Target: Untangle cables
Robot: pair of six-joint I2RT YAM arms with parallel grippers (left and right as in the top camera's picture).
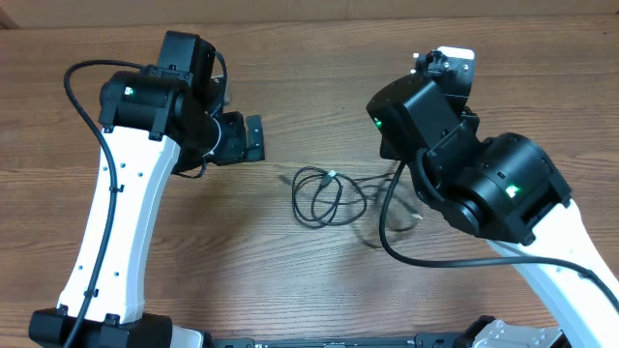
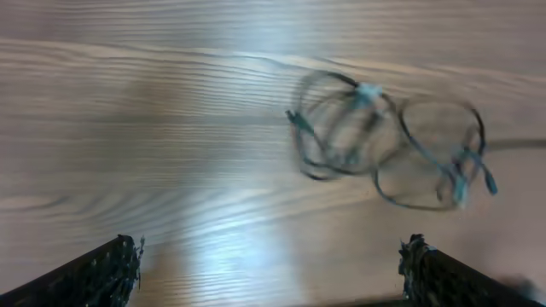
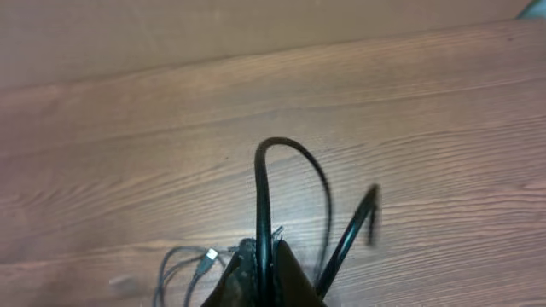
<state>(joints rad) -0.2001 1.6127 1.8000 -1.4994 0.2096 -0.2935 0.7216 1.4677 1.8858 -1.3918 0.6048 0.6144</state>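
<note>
Cables (image 1: 324,198) in a loose coil of thin black loops, flat on the wooden bench (image 1: 290,77), roughly midway between the two arms. Left pincer (image 1: 242,138) wide open, nothing between its fingers (image 2: 111,273); held above the bench to the left of the coil, apart from it. In the left wrist view, blurred loops with pale plug ends, up and right of the spread fingers. Right pincer (image 3: 263,260) shut tight on one black strand of the cables; strand rising from the fingertips, arching over and dropping back down. Possibly lifted off the wood there, though hard to tell. Rest of the coil at lower left in the right wrist view.
</note>
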